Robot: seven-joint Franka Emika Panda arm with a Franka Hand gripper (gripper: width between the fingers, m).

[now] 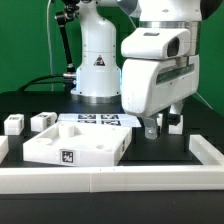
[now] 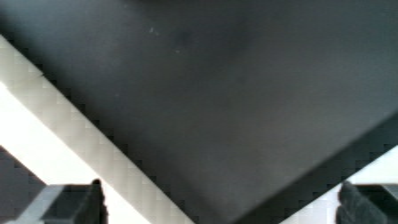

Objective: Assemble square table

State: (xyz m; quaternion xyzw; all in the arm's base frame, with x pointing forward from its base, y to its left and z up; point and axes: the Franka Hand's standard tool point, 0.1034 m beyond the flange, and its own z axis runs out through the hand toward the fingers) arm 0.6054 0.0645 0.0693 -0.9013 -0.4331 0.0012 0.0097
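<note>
The white square tabletop (image 1: 75, 148) lies flat on the black table toward the exterior view's left, with a tag on its front edge. Two short white legs (image 1: 13, 124) (image 1: 42, 121) stand behind it on the left. Two more white legs show partly behind the gripper's fingers on the right. My gripper (image 1: 160, 128) hangs low over the table to the right of the tabletop, open, with nothing between its fingers. In the wrist view the gripper (image 2: 217, 206) is open over bare black table, one dark fingertip (image 2: 64, 205) at each side.
A long white border wall (image 1: 110, 181) runs along the table's front and turns back on the right (image 1: 206, 150); its corner (image 2: 54, 130) shows under the gripper in the wrist view. The marker board (image 1: 100, 120) lies behind the tabletop. The robot base (image 1: 97, 65) stands at the back.
</note>
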